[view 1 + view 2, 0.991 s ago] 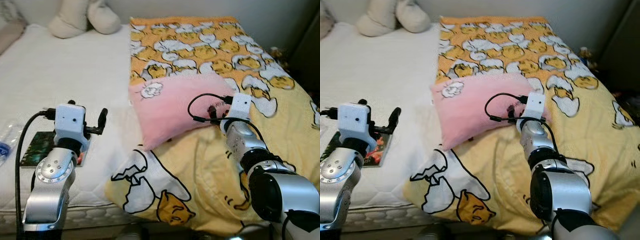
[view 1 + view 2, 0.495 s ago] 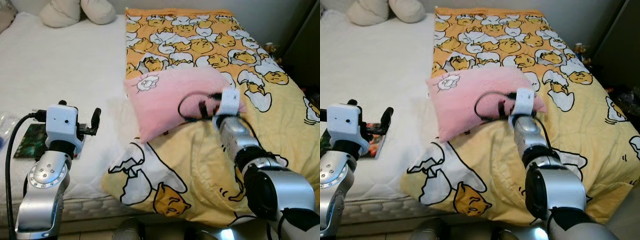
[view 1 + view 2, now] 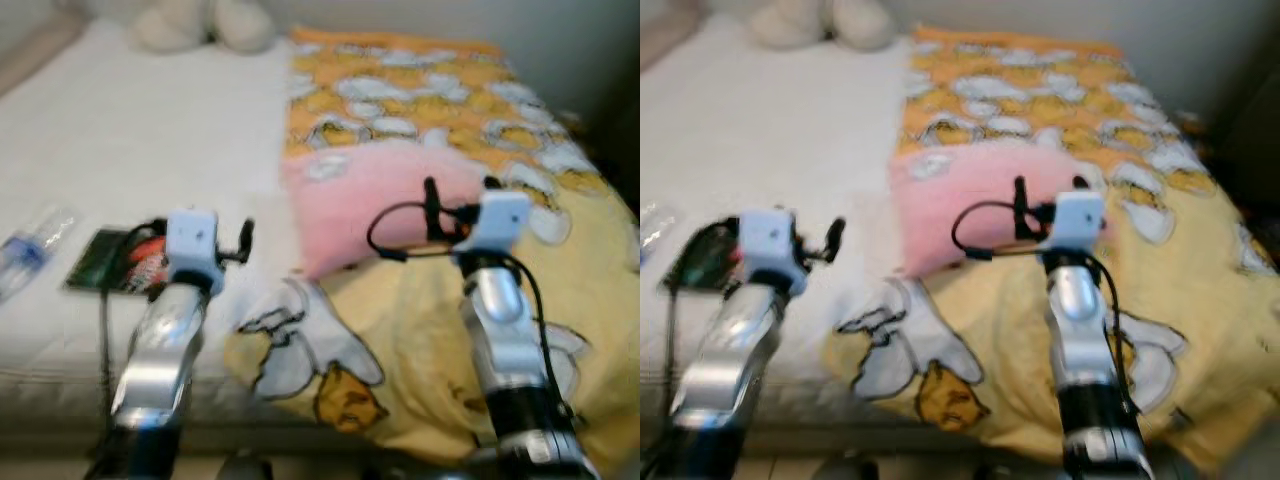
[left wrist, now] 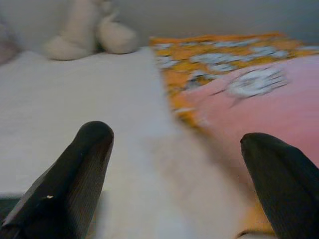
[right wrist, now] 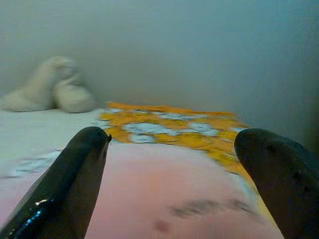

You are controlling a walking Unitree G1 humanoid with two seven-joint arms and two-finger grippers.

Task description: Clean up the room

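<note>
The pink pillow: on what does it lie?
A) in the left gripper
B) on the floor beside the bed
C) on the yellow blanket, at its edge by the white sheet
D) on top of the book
C: the pink pillow lies on the yellow blanket, beside the white sheet.

No words, numbers, brand names or signs can be read anywhere in these pictures. The yellow blanket (image 3: 470, 150) carries a repeating cartoon print of egg-like figures, but no lettering shows among them. The pink pillow (image 3: 380, 195) bears a small white drawn figure near one corner, without any readable writing. The dark flat book (image 3: 120, 262) lying on the white mattress (image 3: 150, 140) has a coloured cover, too blurred to make out any title. The clear bottle (image 3: 22, 258) beside it shows a blue patch that may be a label, also too blurred to read.
</note>
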